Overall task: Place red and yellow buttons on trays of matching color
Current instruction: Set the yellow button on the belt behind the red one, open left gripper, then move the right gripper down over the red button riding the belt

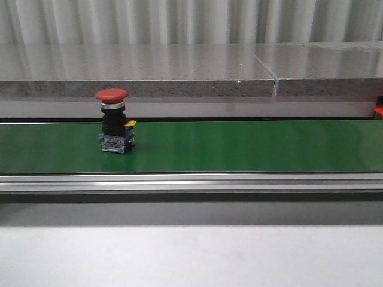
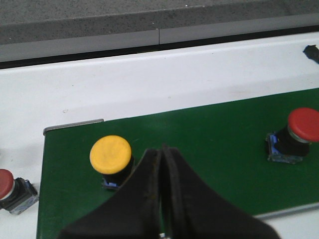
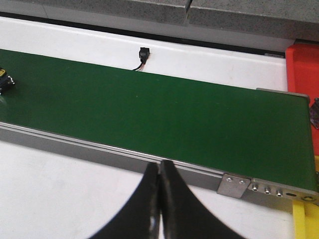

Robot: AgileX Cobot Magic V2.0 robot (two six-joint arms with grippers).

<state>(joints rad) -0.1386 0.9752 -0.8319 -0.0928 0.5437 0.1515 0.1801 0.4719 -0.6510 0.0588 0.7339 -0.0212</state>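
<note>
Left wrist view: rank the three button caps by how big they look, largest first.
1. yellow button cap
2. red button cap on the belt, cut by the frame edge, so its gap to yellow is unsure
3. red button cap off the belt, mostly cropped

The left wrist view's edge cuts off a second red-capped push button (image 2: pixel 11 188) beside the green belt, while the bright red tray (image 3: pixel 304 69) runs off the right wrist view's edge.

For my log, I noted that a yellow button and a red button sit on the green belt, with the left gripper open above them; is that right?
Not quite: the left gripper is shut, fingers pressed together, as the left wrist view shows. The yellow button and red button do sit on the green belt.
</note>
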